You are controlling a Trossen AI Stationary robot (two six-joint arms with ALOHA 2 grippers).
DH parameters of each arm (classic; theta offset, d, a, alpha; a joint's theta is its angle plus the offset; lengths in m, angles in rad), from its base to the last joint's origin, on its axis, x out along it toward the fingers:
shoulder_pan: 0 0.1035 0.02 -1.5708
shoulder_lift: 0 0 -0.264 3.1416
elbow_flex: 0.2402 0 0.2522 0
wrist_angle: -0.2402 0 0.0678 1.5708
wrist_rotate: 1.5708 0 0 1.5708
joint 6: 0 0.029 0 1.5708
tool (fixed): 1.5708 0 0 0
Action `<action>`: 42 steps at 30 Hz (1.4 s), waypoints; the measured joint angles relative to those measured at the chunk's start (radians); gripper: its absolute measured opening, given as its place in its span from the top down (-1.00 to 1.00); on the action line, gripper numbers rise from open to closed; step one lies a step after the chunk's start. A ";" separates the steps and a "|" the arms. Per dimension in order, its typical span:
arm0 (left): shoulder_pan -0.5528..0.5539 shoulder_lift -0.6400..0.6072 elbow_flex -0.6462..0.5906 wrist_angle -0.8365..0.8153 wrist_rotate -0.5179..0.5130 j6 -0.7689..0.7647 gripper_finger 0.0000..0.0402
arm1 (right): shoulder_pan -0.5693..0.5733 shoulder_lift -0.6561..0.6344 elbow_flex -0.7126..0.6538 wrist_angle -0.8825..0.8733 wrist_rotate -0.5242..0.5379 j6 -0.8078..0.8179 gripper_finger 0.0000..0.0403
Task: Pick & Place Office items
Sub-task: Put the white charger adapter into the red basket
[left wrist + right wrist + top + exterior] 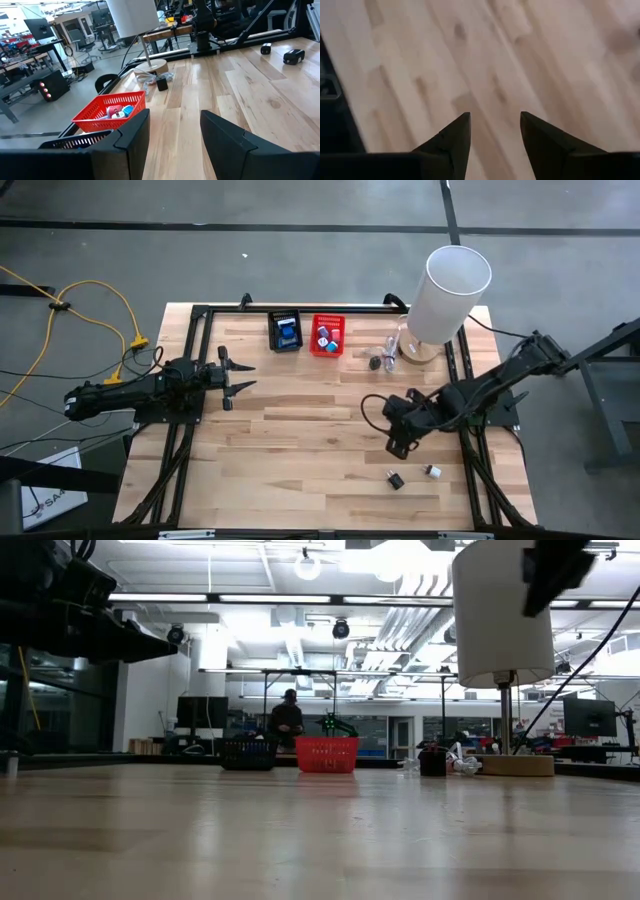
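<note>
Two office items lie on the wood near the table's near right: a small black plug adapter [395, 479] and a small white piece [434, 471]. My right gripper [400, 444] hovers open just on the far side of them; in its wrist view [495, 118] only bare wood lies under the fingers. A black piece [376, 362] and pale lumps [390, 345] rest by the lamp base. More pieces sit in the red basket [327, 335], and a blue one in the black basket [285, 331]. My left gripper [236, 380] waits open at the table's left, raised above the wood.
The tall white cylinder [445, 285] stands on a round wooden base [420, 352] at the far right. Both mesh baskets sit against the far frame rail [300, 311]. Dark frame rails run along the left and right sides. A person [287, 720] is in the room beyond.
</note>
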 joint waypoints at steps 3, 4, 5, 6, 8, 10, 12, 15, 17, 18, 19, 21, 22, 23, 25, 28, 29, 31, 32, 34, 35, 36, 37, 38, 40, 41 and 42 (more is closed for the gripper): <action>0.000 0.000 0.000 0.000 0.000 0.000 0.17 | 0.040 0.000 0.000 -0.027 -0.038 0.071 0.22; 0.000 0.000 0.000 0.000 0.000 0.000 0.17 | 0.054 0.000 0.000 -0.038 -0.045 0.099 0.23; 0.000 0.000 0.000 0.000 0.000 0.000 0.17 | 0.066 0.000 0.000 -0.051 -0.055 0.129 0.24; 0.000 0.000 0.000 0.000 0.000 0.000 0.17 | 0.077 0.000 0.000 -0.067 -0.067 0.158 0.25; 0.000 0.000 0.000 0.000 0.000 0.000 0.17 | 0.096 0.000 0.000 -0.103 -0.089 0.212 0.28; 0.000 0.000 0.000 0.000 0.000 0.000 0.17 | 0.116 0.000 0.000 -0.133 -0.107 0.244 0.30; 0.000 0.000 0.000 0.000 0.000 0.000 0.17 | 0.135 0.000 0.000 -0.158 -0.120 0.255 0.31; 0.000 0.000 0.000 0.000 0.000 0.000 0.17 | 0.159 0.000 0.000 -0.176 -0.119 0.235 0.31; 0.000 0.000 0.000 0.000 0.000 0.000 0.17 | 0.173 0.000 0.000 -0.176 -0.118 0.211 0.31; 0.000 0.000 0.000 0.000 0.000 0.000 0.17 | 0.178 0.000 0.000 -0.175 -0.117 0.200 0.30; 0.000 0.000 0.000 0.000 0.000 0.000 0.17 | 0.182 0.000 0.000 -0.175 -0.117 0.193 0.29; 0.000 0.000 0.000 0.000 0.000 0.000 0.17 | 0.190 0.006 0.000 -0.175 -0.120 0.194 0.26; 0.000 0.000 0.000 0.000 0.000 0.000 0.17 | 0.194 0.010 0.000 -0.177 -0.122 0.194 0.24; 0.000 0.000 0.000 0.000 0.000 0.000 0.17 | 0.201 0.017 0.000 -0.176 -0.123 0.194 0.22; 0.000 0.000 0.000 0.000 0.000 0.000 0.17 | 0.212 0.030 0.000 -0.178 -0.145 0.195 0.17; 0.000 0.000 0.000 0.000 0.000 0.000 0.17 | 0.230 0.060 0.000 -0.178 -0.168 0.190 0.10; 0.000 0.000 0.000 0.000 0.000 0.000 0.17 | 0.236 0.070 0.000 -0.177 -0.171 0.190 0.09; 0.000 0.000 0.000 0.000 0.000 0.000 0.17 | 0.250 0.085 0.000 -0.177 -0.173 0.192 0.06; 0.000 0.000 0.000 0.000 0.000 0.000 0.17 | 0.258 0.094 0.000 -0.178 -0.173 0.206 0.06; 0.000 0.000 0.000 0.000 0.000 0.000 0.17 | 0.275 0.111 0.000 -0.181 -0.176 0.251 0.06; 0.000 0.000 0.000 0.000 0.000 0.000 0.17 | 0.284 0.120 0.000 -0.182 -0.179 0.271 0.06; 0.000 0.000 0.000 0.000 0.000 0.000 0.17 | 0.294 0.126 0.000 -0.182 -0.181 0.293 0.07; 0.000 0.000 0.000 0.000 0.000 0.000 0.17 | 0.305 0.132 0.000 -0.186 -0.183 0.315 0.07; 0.000 0.000 0.000 0.000 0.000 0.000 0.17 | 0.316 0.137 0.000 -0.190 -0.184 0.338 0.07; 0.000 0.000 0.000 0.000 0.000 0.000 0.17 | 0.340 0.145 0.000 -0.193 -0.182 0.391 0.07; 0.000 0.000 0.000 0.000 0.000 0.000 0.17 | 0.353 0.147 0.000 -0.193 -0.178 0.420 0.07; 0.000 0.000 0.000 0.000 0.000 0.000 0.17 | 0.368 0.148 0.000 -0.194 -0.171 0.442 0.07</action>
